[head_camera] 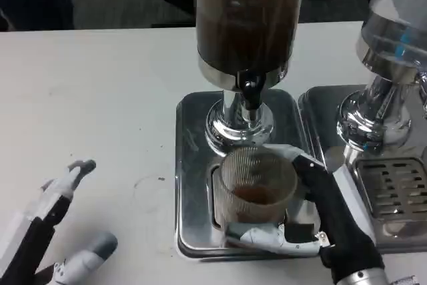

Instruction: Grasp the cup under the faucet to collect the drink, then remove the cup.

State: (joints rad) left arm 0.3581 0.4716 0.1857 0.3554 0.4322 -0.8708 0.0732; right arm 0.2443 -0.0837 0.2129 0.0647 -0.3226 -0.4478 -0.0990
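The right robot hand is wrapping around the ribbed clear cup, with fingers curling along the cup's near side at six o'clock and another part of the hand pressing against its three o'clock side. The cup is held upright just above the steel drip tray of the dark drink dispenser, toward six o'clock of the black faucet rather than straight beneath it. A little brown drink is lying in the bottom of the cup. The left robot hand is resting over the white desk at about eight o'clock from the cup, well apart from it, with its fingers spread wide and holding nothing. A second dispenser with its own slotted tray is standing at three o'clock of the first.
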